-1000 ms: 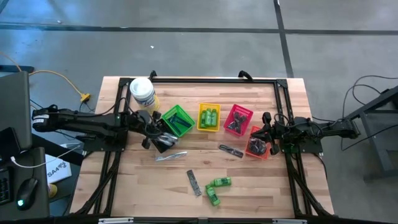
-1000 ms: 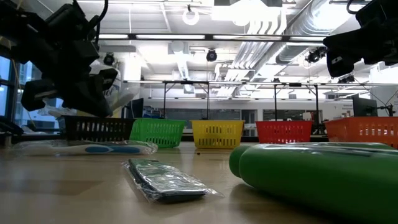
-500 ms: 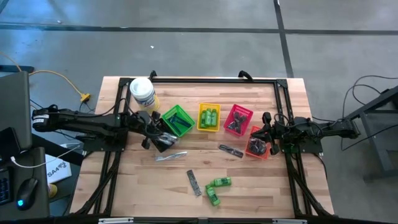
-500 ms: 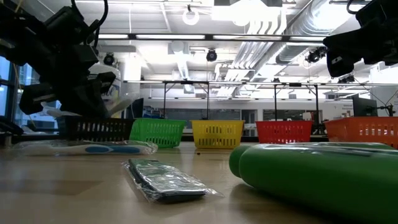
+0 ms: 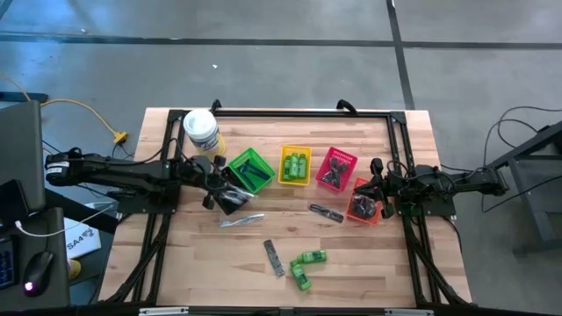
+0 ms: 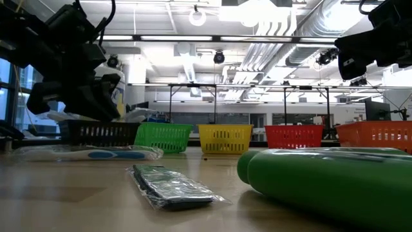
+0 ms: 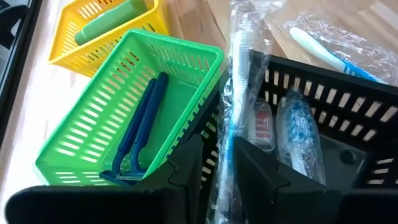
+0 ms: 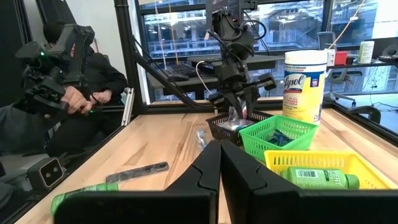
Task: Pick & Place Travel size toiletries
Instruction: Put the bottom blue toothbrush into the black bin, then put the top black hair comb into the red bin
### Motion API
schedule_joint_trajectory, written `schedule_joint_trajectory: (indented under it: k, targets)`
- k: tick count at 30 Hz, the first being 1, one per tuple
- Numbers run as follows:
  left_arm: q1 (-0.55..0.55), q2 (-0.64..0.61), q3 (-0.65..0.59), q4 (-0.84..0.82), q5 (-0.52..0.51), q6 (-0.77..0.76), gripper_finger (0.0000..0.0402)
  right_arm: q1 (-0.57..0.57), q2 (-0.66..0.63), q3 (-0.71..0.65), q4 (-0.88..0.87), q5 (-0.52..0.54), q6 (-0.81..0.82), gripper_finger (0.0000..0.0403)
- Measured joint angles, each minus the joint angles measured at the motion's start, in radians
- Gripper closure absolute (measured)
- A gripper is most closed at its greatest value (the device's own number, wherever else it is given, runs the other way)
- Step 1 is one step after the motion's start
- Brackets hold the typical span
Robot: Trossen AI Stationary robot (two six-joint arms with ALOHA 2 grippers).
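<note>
1. Though both dark arms reach in over it, the wooden table (image 5: 176, 263) is mostly in view. Its near edge is cut off in the high view.
2. The left arm stretches in from the left side. Its claw (image 7: 217, 149) points down over the black basket (image 7: 348, 106), which the high view largely hides beneath the wrist.
3. The right arm lies level from the right side. Its claw (image 8: 219, 152) is closed on nothing, above the orange basket (image 5: 364, 202).
4. A person (image 8: 74, 93) sits beyond the table, partly cut off.
5. The white tub (image 5: 201, 130) stands at the far left corner.
6. The green basket (image 7: 93, 124) holds two blue razors (image 7: 140, 124), and the yellow basket (image 7: 74, 37) holds green bottles (image 7: 109, 22). What is in the pink basket (image 5: 336, 168) is too dark to make out.
7. A clear-wrapped stick (image 7: 236, 74) lies slantwise between the left claw's fingers, across the top of the black basket above other wrapped sticks. Whether the claw grips it cannot be told.
8. Loose on the table are another wrapped stick (image 5: 241, 220), a comb (image 5: 275, 257), a dark packet (image 5: 326, 212) and two green mini bottles (image 5: 309, 257).
</note>
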Motion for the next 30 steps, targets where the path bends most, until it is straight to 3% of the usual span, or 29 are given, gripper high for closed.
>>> schedule_joint_trajectory:
  k: [11,22,30]
  targets:
    - [-0.002,-0.001,0.022,-0.001,0.014,-0.055,0.0313,0.0,0.0,0.0,0.0,0.0,0.0,0.0399]
    - [-0.002,-0.021,0.171,-0.115,0.046,-0.303,0.0313,0.0,0.0,0.0,-0.005,0.0,0.0,0.0399]
    - [-0.002,-0.143,0.212,-0.1,0.091,-0.499,0.0313,0.0,0.0,0.0,-0.015,-0.001,0.003,0.04]
